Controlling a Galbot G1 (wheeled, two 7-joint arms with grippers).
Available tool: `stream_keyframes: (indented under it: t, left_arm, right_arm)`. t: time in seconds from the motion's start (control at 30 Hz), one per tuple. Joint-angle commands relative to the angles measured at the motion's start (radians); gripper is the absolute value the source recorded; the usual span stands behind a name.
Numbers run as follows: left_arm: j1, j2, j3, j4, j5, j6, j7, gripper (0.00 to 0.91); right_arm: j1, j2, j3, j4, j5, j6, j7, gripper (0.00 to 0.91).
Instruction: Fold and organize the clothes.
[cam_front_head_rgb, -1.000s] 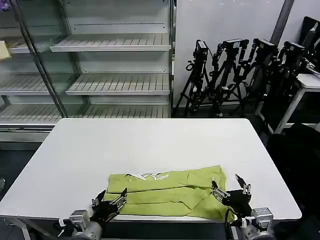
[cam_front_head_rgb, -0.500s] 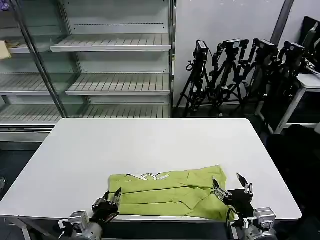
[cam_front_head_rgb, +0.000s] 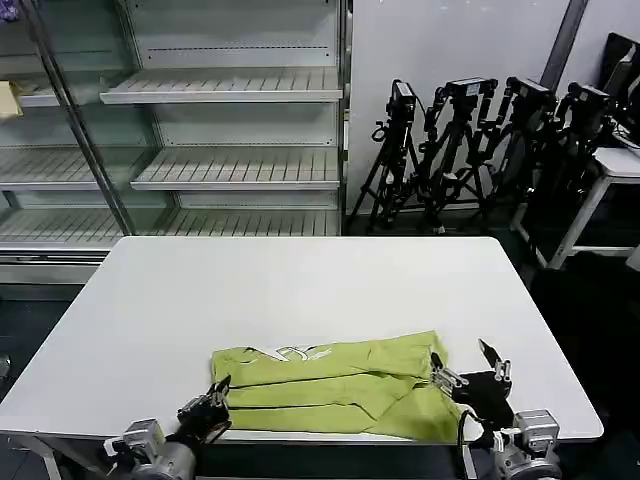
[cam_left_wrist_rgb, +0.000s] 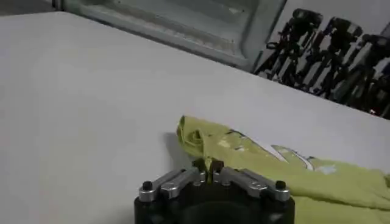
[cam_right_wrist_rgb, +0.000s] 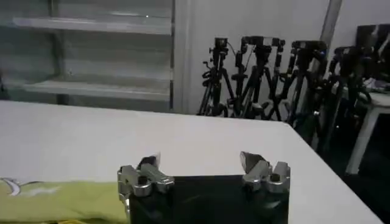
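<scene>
A lime yellow-green T-shirt (cam_front_head_rgb: 335, 388) lies folded into a long band along the near edge of the white surface (cam_front_head_rgb: 300, 290), its white and dark print showing on the upper layer toward the robot's left. The cloth is wrinkled, with a diagonal fold running across its right half.

The left gripper (cam_front_head_rgb: 213, 402) sits at the shirt's near left corner. In the left wrist view the left gripper (cam_left_wrist_rgb: 207, 167) has its jaws brought together, pinching the edge of the T-shirt (cam_left_wrist_rgb: 286, 173), which bunches up slightly just beyond them.

The right gripper (cam_front_head_rgb: 470, 368) is at the shirt's right end, well above the surface near its front right corner. Its jaws stand apart: one fingertip is above the shirt's right edge, the other is off the cloth over bare surface. In the right wrist view the right gripper (cam_right_wrist_rgb: 201, 164) shows the same wide gap, with a strip of the T-shirt (cam_right_wrist_rgb: 55, 201) lying beside one jaw.

Behind the surface stand empty shelves (cam_front_head_rgb: 200, 130) and a row of black tripods (cam_front_head_rgb: 480, 140).
</scene>
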Motion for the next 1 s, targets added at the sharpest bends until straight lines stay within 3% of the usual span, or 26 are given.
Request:
stream_keyframes:
  t: [0.03, 0.37, 0.7, 1.0]
  left_arm:
    - [0.033, 0.123, -0.233, 0.021, -0.239, 0.010, 0.029, 0.040]
    - [0.035, 0.271, -0.525, 0.204, -0.339, 0.047, 0.113, 0.040]
    - [0.043, 0.393, -0.663, 0.435, -0.357, 0.105, 0.255, 0.040]
    - [0.028, 0.332, -0.666, 0.257, -0.555, 0.155, 0.202, 0.040]
  right_arm:
    - [0.023, -0.011, 0.015, -0.011, 0.027, -0.002, 0.002, 0.907]
    - [0.064, -0.020, 0.005, -0.038, 0.044, -0.002, 0.001, 0.907]
    - [0.105, -0.035, 0.017, -0.078, 0.077, 0.007, -0.008, 0.907]
    - [0.098, -0.032, 0.009, -0.085, 0.072, 0.010, -0.007, 0.907]
